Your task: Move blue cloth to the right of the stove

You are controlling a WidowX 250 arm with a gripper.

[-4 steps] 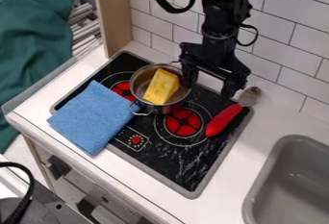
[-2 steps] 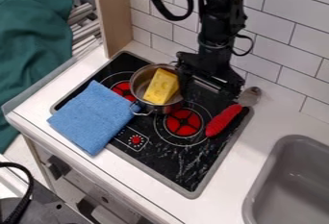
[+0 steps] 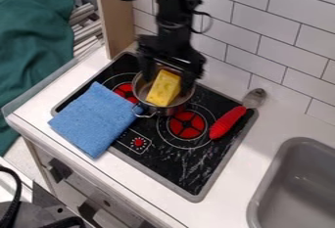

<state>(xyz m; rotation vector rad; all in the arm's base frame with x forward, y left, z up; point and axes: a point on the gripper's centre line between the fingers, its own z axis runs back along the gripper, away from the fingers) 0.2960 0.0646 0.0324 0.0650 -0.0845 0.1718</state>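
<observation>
The blue cloth (image 3: pixel 95 120) lies flat across the left front edge of the stove (image 3: pixel 190 175) as the camera sees it, partly on the black top and partly on the white counter (image 3: pixel 154 200). The gripper (image 3: pixel 169 75) hangs over the metal pot (image 3: pixel 161 111), its fingers spread well apart, one toward each side of the yellow block (image 3: pixel 163 89) that leans inside the pot. A spoon with a red handle (image 3: pixel 227 123) rests at the stove's right edge, and the gray sink (image 3: pixel 304 178) is farther right.
</observation>
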